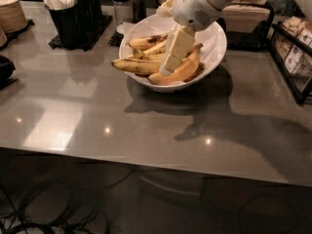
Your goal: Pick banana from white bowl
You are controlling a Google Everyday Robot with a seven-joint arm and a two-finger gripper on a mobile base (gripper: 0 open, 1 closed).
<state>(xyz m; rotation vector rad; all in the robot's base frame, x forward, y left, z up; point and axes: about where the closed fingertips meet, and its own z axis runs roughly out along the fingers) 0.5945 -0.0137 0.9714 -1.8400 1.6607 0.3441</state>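
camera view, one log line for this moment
phase: reach | gripper: above bowl, tip close to banana | banana: lying in bowl, not lifted

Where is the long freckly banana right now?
In the camera view, the banana lies left in the white bowl, tip over its rim, beside the gripper.

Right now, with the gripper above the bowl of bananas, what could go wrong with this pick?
The gripper is above the white bowl, where the banana lies beside the orange-tinted banana; it may catch the wrong one. The banana's tip pokes past the rim, so a nudge could tip it onto the counter.
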